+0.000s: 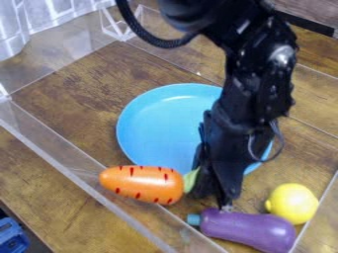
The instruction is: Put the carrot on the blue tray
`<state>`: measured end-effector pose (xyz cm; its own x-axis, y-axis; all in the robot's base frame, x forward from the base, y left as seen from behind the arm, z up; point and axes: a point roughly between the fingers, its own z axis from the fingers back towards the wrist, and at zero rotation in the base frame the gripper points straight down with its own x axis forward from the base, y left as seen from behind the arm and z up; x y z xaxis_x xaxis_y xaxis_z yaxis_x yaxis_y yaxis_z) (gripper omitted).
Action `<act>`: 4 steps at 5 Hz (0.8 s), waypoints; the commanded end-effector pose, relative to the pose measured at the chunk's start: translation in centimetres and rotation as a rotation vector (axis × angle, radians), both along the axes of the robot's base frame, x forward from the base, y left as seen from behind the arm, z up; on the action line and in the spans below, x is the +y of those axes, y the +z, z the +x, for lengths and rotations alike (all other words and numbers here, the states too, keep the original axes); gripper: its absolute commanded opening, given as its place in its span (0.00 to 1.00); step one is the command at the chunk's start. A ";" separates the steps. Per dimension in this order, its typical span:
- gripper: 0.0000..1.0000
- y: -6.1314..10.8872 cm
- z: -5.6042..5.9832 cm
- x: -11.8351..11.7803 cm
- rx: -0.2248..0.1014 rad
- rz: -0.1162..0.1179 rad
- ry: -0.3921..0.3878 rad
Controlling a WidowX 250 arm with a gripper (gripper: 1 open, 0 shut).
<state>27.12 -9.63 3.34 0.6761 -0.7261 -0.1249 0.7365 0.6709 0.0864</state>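
Observation:
The orange carrot (pixel 138 184) lies nearly level just off the front rim of the blue tray (pixel 158 124), with its green stem end pointing right. The black arm comes down from above, and my gripper (pixel 209 196) is shut on that stem end. The arm hides the right part of the tray. The carrot body hangs over the wooden tabletop between the tray and the clear front wall.
A purple eggplant toy (pixel 251 230) lies at the lower right, and a yellow lemon toy (pixel 294 203) sits just behind it. A clear plastic wall (pixel 53 148) runs along the front left edge of the table.

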 end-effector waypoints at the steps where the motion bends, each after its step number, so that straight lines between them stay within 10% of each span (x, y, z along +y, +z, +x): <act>1: 0.00 1.4 1.5 1.1 -0.044 -0.024 -0.015; 4: 0.00 0.9 2.0 2.2 -0.050 -0.067 -0.091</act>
<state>28.64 -7.68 3.22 0.6113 -0.7880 -0.0724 0.7913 0.6082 0.0624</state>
